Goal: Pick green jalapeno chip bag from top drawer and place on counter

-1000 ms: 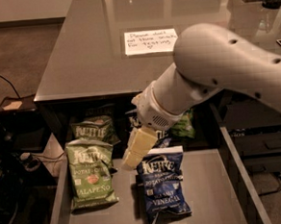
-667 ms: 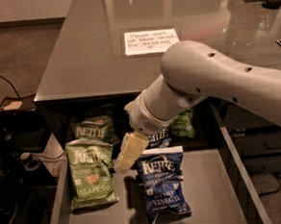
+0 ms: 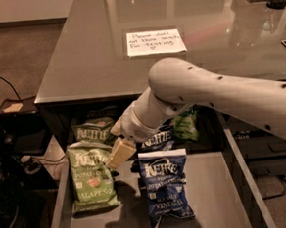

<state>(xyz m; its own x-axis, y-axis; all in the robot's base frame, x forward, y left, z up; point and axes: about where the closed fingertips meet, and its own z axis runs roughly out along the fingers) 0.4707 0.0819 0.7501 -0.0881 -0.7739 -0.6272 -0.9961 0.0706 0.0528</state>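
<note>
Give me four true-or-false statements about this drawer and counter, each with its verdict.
1. The green jalapeno chip bag lies in the top drawer. True.
2. The hand hovers above the counter. False: it is down in the open drawer, at the jalapeno bag's edge, on the side facing the blue vinegar bag.
3. A white handwritten note lies on the counter. True.
4. The blue vinegar bag sits on the counter. False: it lies flat on the drawer floor.
</note>
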